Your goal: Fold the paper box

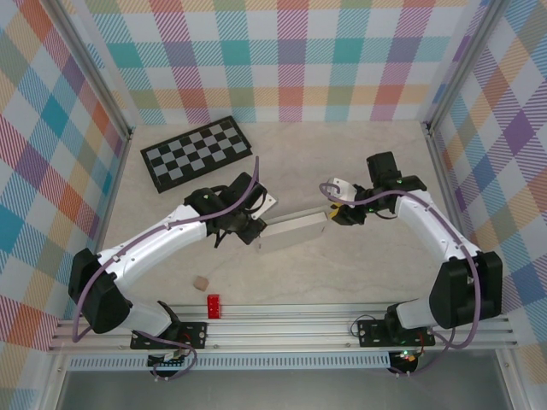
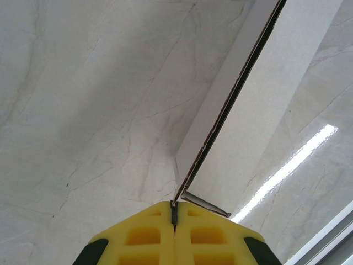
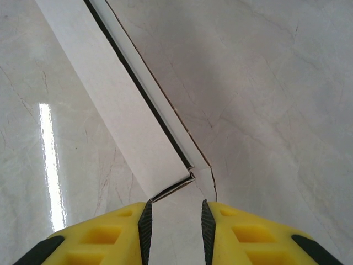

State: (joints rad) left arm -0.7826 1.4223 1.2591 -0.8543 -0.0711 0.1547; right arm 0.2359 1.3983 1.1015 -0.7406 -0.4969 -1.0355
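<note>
1. Jaws of the left gripper: the yellow ribbed fingers are pressed together, pinching the thin edge of the paper box. The box is a long, narrow shell of plain white cardboard with brown raw edges.
2. Jaws of the right gripper: spread, with a clear gap between the black-lined pads. The box's folded end corner lies just ahead of that gap.
3. The box is held mid-table above the glossy, pale marbled table top, between both grippers.
4. A flat black-and-grey checkerboard lies far left. A small red block and a tan cube sit near the front rail.
5. From above, the left gripper covers the box's left end. Both wrist views cut off its far end.
</note>
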